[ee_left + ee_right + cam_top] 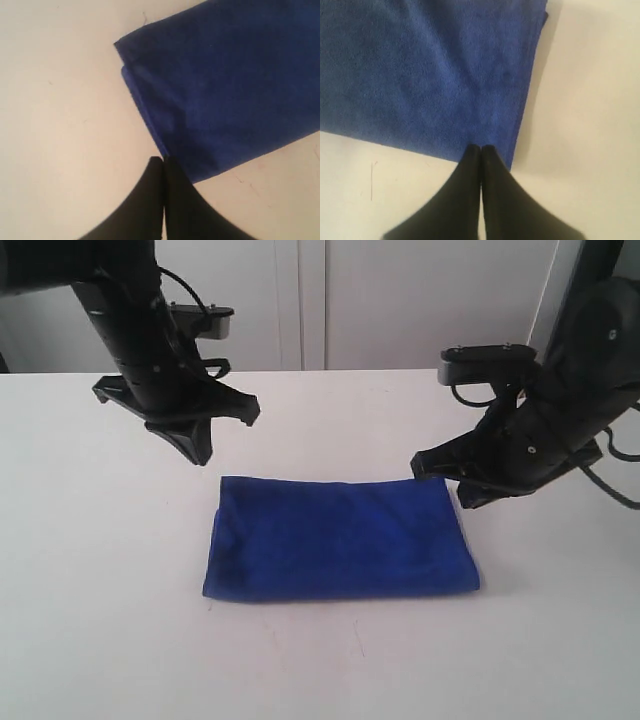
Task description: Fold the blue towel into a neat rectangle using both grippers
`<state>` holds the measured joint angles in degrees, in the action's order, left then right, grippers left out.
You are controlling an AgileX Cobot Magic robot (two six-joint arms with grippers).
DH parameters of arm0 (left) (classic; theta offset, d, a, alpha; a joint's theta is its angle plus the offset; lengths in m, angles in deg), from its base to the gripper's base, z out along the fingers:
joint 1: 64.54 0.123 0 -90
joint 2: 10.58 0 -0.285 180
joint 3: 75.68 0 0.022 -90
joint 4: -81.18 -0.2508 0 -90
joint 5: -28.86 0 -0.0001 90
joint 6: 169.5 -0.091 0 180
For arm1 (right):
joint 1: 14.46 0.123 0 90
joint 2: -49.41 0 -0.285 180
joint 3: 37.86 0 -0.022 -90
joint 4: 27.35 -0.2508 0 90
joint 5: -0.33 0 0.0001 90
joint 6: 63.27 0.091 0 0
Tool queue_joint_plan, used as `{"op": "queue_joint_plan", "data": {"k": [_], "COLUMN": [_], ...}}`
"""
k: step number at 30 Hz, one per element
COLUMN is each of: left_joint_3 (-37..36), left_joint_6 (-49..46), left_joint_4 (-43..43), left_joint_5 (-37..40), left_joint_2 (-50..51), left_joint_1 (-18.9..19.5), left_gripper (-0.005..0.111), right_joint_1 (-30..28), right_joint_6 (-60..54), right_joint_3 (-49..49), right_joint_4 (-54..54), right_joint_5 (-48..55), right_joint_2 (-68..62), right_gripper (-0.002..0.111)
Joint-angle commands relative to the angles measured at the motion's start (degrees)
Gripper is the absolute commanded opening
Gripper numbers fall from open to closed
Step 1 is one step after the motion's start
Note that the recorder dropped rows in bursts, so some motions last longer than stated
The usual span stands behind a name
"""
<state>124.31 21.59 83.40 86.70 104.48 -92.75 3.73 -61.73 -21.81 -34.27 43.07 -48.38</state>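
The blue towel (340, 538) lies folded in a flat rectangle on the white table, its layered edge on the left side. My left gripper (196, 452) hangs above the table just behind the towel's far left corner, shut and empty. My right gripper (425, 466) hangs well above the table by the towel's far right corner, also shut with nothing in it. In the left wrist view the closed tips (163, 161) sit over a corner of the blue towel (225, 80). The right wrist view shows the closed tips (481, 148) over a corner of the blue towel (430, 75).
The white table (100, 570) stretches around the towel on all sides. White cabinet doors (300, 300) stand behind the table's far edge. Both black arms rise at the back left and back right.
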Motion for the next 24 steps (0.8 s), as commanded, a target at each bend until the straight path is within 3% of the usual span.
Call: {"op": "queue_joint_plan", "data": {"k": [1,10,20,24], "left_joint_3": [-0.54,-1.65,-16.89,-22.11], "left_joint_6": [0.88,-0.86,-2.14,-2.29], "left_joint_4": [-0.62,-0.45,-0.72,-0.98], "left_joint_5": [3.11,4.33,-0.77,-2.93], "left_joint_2": [-1.78,-5.27,-19.27,-24.32], "left_joint_1": [2.84,11.03,20.53,21.26], "left_gripper": [0.000,0.000,0.000,0.000], "right_joint_1": [-3.40,-10.90,-10.90,-10.90], "right_joint_6": [-0.42,-4.64,-5.28,-5.17], "right_joint_3": [1.55,1.97,1.97,4.50], "right_joint_4": [-0.12,-3.06,-2.32,-1.98], "right_joint_5": [0.96,2.99,6.29,6.58], "right_joint_2": [1.96,2.56,7.17,13.27], "right_gripper": [0.000,0.000,0.000,0.000]}}
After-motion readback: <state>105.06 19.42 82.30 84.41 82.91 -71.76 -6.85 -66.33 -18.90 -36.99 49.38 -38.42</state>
